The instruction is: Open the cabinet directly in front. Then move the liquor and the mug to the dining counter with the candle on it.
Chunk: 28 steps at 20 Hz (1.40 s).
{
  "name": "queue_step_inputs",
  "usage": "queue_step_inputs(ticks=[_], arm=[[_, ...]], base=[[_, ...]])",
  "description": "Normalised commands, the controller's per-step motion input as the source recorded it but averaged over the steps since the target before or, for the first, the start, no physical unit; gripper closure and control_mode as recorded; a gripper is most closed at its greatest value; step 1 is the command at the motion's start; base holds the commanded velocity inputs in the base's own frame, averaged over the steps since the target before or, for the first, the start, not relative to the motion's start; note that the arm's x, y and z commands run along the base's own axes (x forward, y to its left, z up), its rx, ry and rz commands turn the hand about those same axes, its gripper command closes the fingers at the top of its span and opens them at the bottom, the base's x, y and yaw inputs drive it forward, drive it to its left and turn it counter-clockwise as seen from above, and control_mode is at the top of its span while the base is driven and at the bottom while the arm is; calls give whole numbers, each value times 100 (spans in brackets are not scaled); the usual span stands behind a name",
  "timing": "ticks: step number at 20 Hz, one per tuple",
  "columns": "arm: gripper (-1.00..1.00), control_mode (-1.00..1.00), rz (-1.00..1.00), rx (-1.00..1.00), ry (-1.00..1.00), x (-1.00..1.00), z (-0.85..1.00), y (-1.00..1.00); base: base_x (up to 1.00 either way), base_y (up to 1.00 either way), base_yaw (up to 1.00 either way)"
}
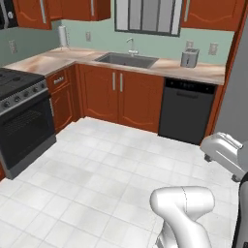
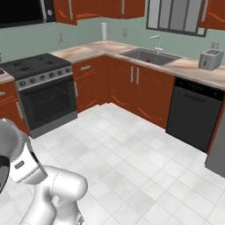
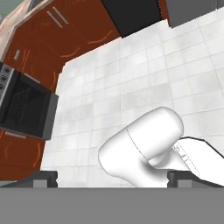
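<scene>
Left base view: wall cabinets (image 1: pixel 31 12) of reddish-brown wood hang above the worktop (image 1: pixel 58 58), far ahead of the hand and well above it; silver bar handles run vertically down their doors. Which one counts as "directly in front" can't be told yet. Sink (image 1: pixel 127 60), toaster (image 1: pixel 189 57) and dishwasher (image 1: pixel 185 110) lie along the far wall.

Right base view: stove (image 2: pixel 41 88) on the left, more cabinet doors cut by the top edge. Liquor, mug, candle and dining counter not located.

Hand view: gripper (image 3: pixel 112 177) points down at bare floor tiles (image 3: pixel 144 74), fingertips set wide apart, nothing between them; the stove sits off to one side.

Judgement: the door is rigid and hinged and should swing lightly; grasp the bar handle low down, the fingers straddling it. The bottle is likely smooth and breakable, so grip its squarish body; take the mug by its wall.
</scene>
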Motion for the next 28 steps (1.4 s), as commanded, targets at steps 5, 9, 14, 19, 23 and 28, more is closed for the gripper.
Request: queue_step_inputs(ticks=[5, 9, 14, 19, 23, 28], arm=[[-100, 100, 0, 0, 0, 0, 0, 0], [-100, 100, 0, 0, 0, 0, 0, 0], [-100, 100, 0, 0, 0, 0, 0, 0], [-100, 100, 0, 0, 0, 0, 0, 0], [-100, 100, 0, 0, 0, 0, 0, 0], [-100, 100, 0, 0, 0, 0, 0, 0]], base=[[88, -12, 10], [83, -3, 9], [84, 0, 11], [87, 0, 12], [90, 0, 15], [84, 0, 16]])
